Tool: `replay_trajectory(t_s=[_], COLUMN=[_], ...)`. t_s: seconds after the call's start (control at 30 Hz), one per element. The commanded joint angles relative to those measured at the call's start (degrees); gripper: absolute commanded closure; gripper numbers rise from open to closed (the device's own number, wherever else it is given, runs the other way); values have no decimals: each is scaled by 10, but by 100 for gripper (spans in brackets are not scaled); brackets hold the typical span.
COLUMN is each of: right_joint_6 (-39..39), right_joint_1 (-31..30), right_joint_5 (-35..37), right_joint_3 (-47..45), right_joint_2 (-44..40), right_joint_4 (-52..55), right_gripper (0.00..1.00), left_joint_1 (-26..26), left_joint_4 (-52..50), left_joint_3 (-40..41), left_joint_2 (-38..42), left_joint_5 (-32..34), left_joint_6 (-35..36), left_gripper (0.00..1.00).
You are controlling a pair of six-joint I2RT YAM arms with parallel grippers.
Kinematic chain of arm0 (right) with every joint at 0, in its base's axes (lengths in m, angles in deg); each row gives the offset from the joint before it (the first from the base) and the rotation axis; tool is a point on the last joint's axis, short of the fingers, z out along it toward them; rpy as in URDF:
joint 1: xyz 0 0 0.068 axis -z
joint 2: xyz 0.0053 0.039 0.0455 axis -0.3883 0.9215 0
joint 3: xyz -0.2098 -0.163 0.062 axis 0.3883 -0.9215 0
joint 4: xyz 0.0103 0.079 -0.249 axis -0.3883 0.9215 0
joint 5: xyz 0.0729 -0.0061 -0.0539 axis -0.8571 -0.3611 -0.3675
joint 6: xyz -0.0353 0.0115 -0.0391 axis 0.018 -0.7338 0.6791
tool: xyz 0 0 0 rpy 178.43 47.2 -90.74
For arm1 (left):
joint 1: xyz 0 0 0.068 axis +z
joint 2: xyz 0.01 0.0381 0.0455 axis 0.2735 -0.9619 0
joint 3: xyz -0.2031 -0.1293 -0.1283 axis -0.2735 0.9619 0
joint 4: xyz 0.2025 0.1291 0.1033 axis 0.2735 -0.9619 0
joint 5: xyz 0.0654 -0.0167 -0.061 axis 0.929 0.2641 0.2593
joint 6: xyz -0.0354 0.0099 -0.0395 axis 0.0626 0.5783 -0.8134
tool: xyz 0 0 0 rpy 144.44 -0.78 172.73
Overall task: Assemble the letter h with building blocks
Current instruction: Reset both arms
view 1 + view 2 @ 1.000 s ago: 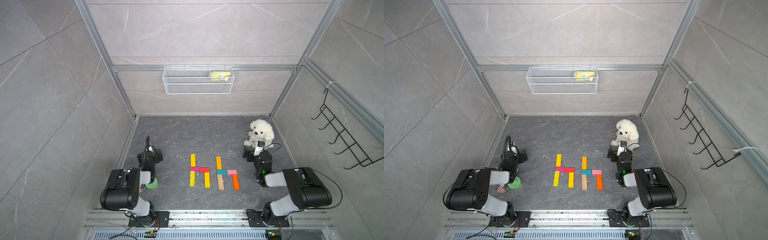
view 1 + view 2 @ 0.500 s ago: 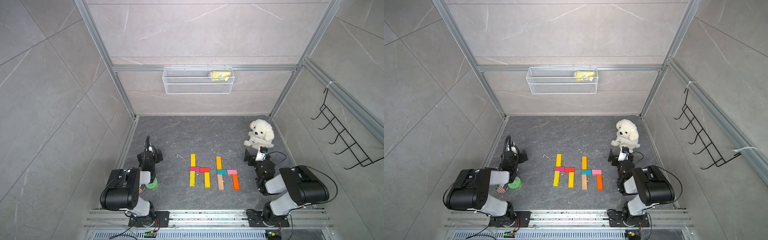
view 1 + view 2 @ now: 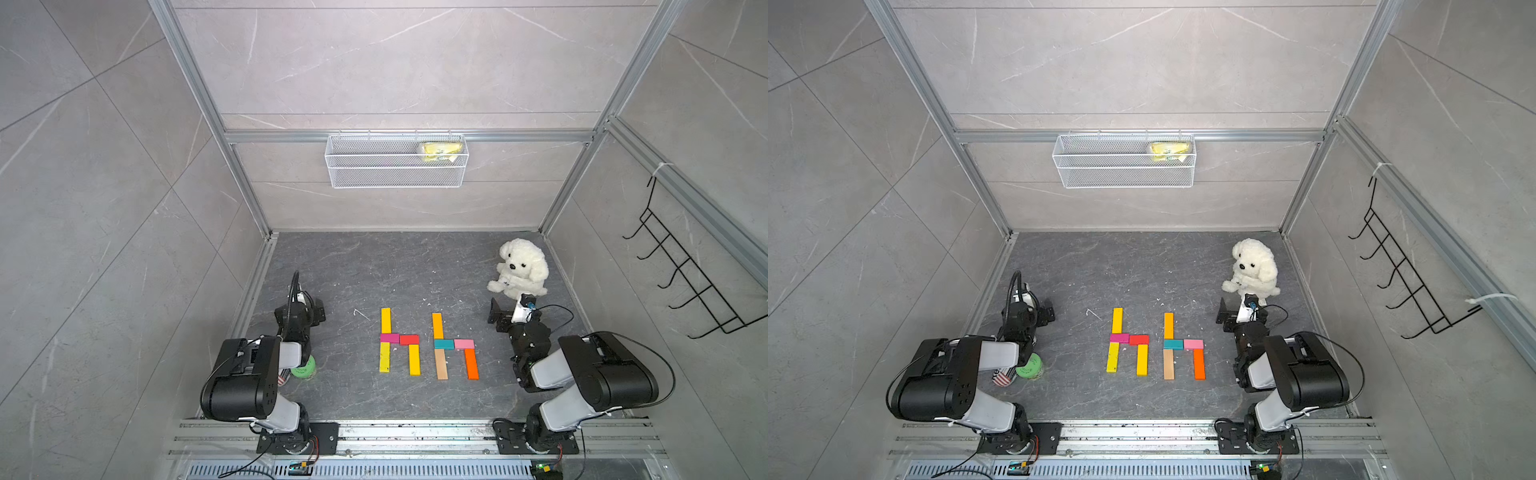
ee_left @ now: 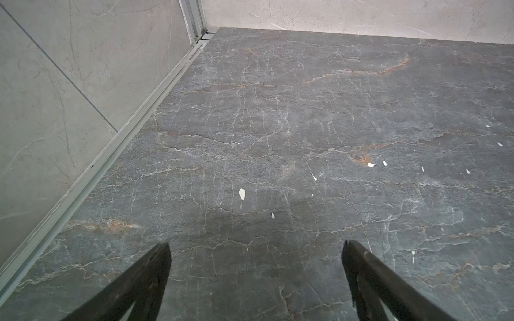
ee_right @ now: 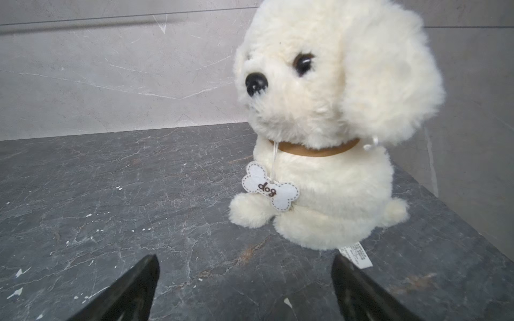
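**Clear of two finished-looking h shapes**

All ten building blocks [image 3: 1142, 360] lie flat mid-table in both top views, between the two arms, and none is held.

The letter nearer the left arm:
- a yellow bar [image 3: 386, 320] as the upper stem
- a magenta block [image 3: 389, 338] and a red block [image 3: 409, 339] side by side as the crossbar
- a second yellow bar [image 3: 385, 358] as the lower stem
- an amber bar [image 3: 414, 360] as the short leg

The letter nearer the right arm has the same layout: orange-amber bar [image 3: 437, 325], teal block [image 3: 444, 344], pink block [image 3: 464, 343], tan bar [image 3: 441, 364], orange bar [image 3: 471, 364]. The joints look touching, though from this height small gaps can't be ruled out.

The left gripper [image 4: 256, 244] has its jaws spread wide with nothing between them. Only bare table [image 4: 278, 125] lies ahead of it, near the side wall [image 4: 69, 83]. A green-lidded can [image 3: 303, 368] sits close to that arm. The right gripper [image 5: 244, 257] is equally wide and empty. It points at the white plush dog [image 5: 328, 125] and sits just short of it, not touching.

My read of the step in hand: placing looks done, and both arms are clear of the letters, the left at rest and the right still moving slowly. The next move calls for nothing on the blocks beyond, at most, an alignment check. If an arm does go in, it needs a high, slow approach so no finger sweeps a bar out of line. The right arm should also mind the dog.
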Motion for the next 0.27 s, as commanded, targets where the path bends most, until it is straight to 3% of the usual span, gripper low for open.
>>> replay_trajectory(t_s=[0.0,0.07,0.17,0.23], right_joint_6=[12,34,61,60], right_joint_1=[-5,-14,-23,-23], right_joint_5=[1,-27,-78,-85], right_joint_3=[-4,15,42,40], right_joint_2=[1,13,-23,-10], right_joint_4=[-18,-13,92,65], right_gripper=[0,0,0,0], left_joint_1=[2,2,2,3], left_joint_4=[35,35,35,34], left_joint_3=[-5,-4,-4,-4], left_joint_2=[5,5,5,5], left_joint_5=[-6,-5,-5,-5], left_joint_6=[11,11,10,11], left_gripper=[0,0,0,0])
